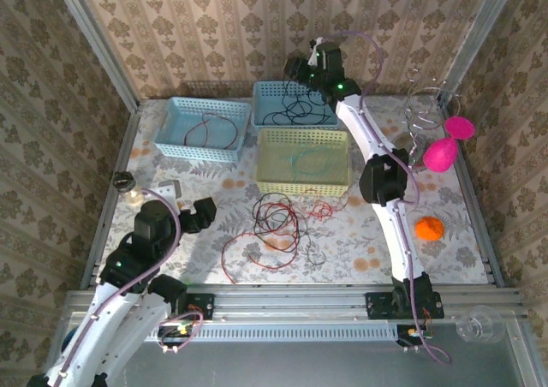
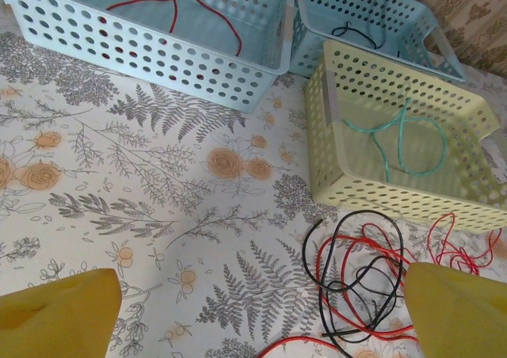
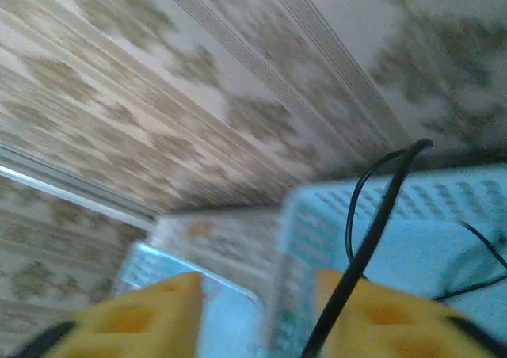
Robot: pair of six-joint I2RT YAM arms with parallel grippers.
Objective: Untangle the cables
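Red and black wire makes up the tangle [image 1: 276, 222], which lies loose on the patterned table [image 1: 360, 241] just in front of the yellow basket [image 1: 300, 184].

Strands already sorted:
- a red cable [image 1: 208, 130] in the left blue basket [image 1: 197, 154]
- a black cable [image 1: 295, 109] in the far blue basket [image 1: 257, 104]
- a green cable [image 1: 306, 158] in the yellow basket

Left gripper [image 2: 253, 318]: the fingers are spread wide with nothing between them. It sits well above the table, with the tangle just ahead of one finger in the wrist view.

Right gripper [image 3: 257, 295]: it is reached out over the far blue basket with its jaws apart. A black strand crosses in front of one finger [image 3: 380, 318]. I judge it is draped there rather than pinched, though the picture is blurred.

Handling assessment: I expect these wires to be light but somewhat springy, holding their own curves. Any pull on one strand should drag the loops crossing it. The sheathing looks smooth and the wire is thin, so a shallow pinch may slip. The pads should close squarely across a single strand.

Recommended hold: the free black end [image 2: 318, 224] lies clear of the heap on its basket side. I would grip just behind that tip, where no red wire overlaps it, and draw it away slowly. The dense centre, where red and black cross repeatedly, is a poor place to grip, since two wires could be caught together.
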